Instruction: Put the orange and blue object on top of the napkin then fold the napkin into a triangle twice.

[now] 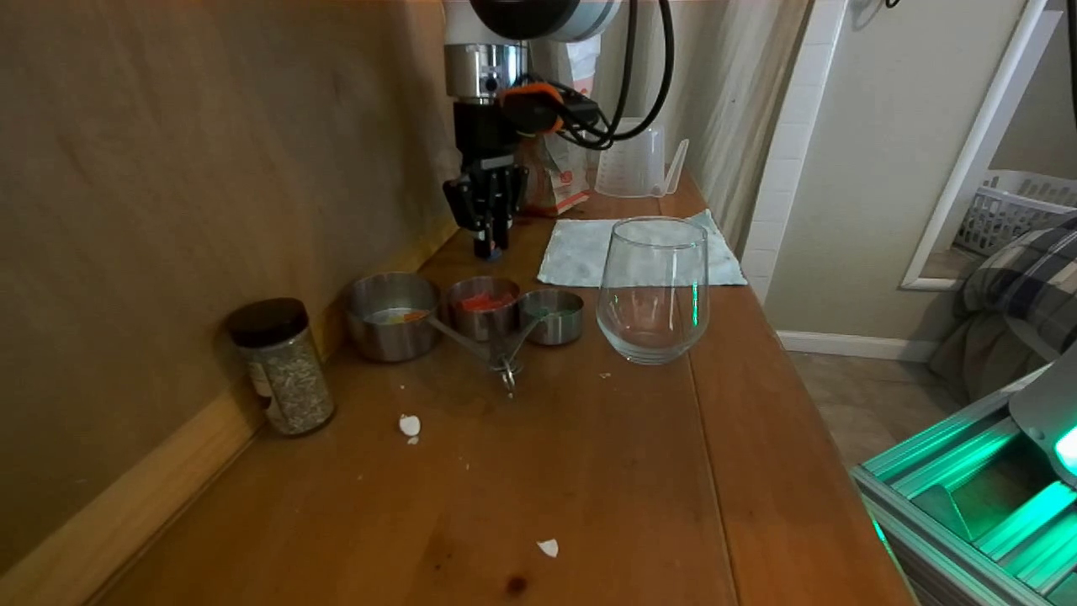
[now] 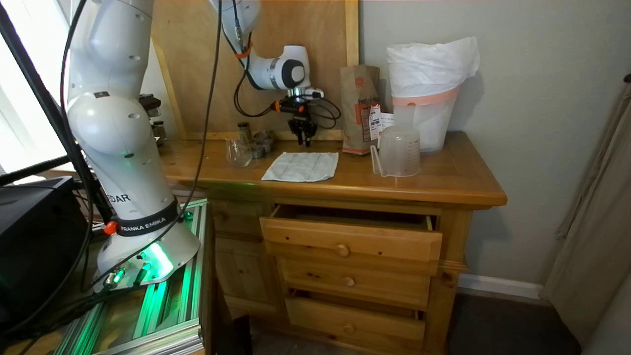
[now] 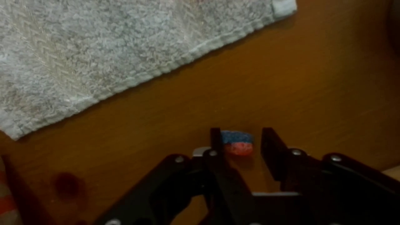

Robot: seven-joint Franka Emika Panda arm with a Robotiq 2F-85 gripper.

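On your counter [image 2: 453, 172], a terry-cloth napkin [image 2: 300, 166] lies flat; your gripper [image 3: 241, 133] points down beside it.
Its fingertips stand a modest gap apart, and between them you see the orange and blue object [image 3: 238, 143], on the counter near the napkin's edge.
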